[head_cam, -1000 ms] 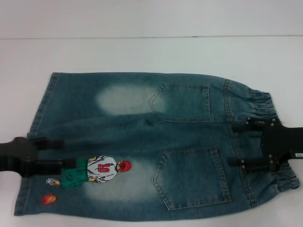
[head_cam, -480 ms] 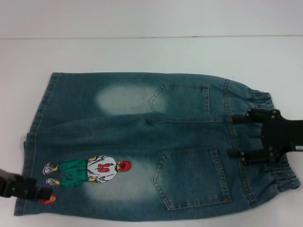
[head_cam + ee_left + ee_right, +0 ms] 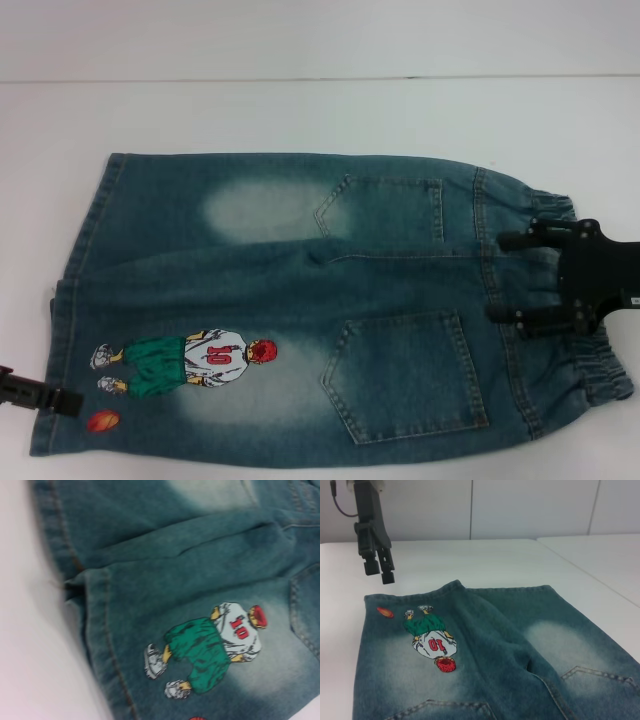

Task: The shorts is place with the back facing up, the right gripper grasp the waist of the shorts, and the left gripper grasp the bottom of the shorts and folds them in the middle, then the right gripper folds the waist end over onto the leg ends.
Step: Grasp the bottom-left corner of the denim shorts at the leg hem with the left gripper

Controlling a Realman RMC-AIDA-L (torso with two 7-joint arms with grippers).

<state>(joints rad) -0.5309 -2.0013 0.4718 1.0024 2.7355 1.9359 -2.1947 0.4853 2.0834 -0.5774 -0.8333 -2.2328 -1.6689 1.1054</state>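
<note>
The shorts (image 3: 330, 310) lie flat on the white counter (image 3: 300, 110), back side up: faded blue denim with pale worn patches, two back patch pockets, and a cartoon player print (image 3: 190, 360) in a white jersey with a red number, an orange ball (image 3: 103, 421) just beside it near the leg hems (image 3: 95, 630). The puckered waistband (image 3: 590, 290) forms the end of the shorts opposite the print. The right end effector (image 3: 520, 280) hangs over the waistband with its two fingers spread, holding nothing. The left end effector (image 3: 384, 570) sits off the hem edge near the ball, released, above the counter. Since a second ago it has drawn back from beside the print, which now shows whole.
</note>
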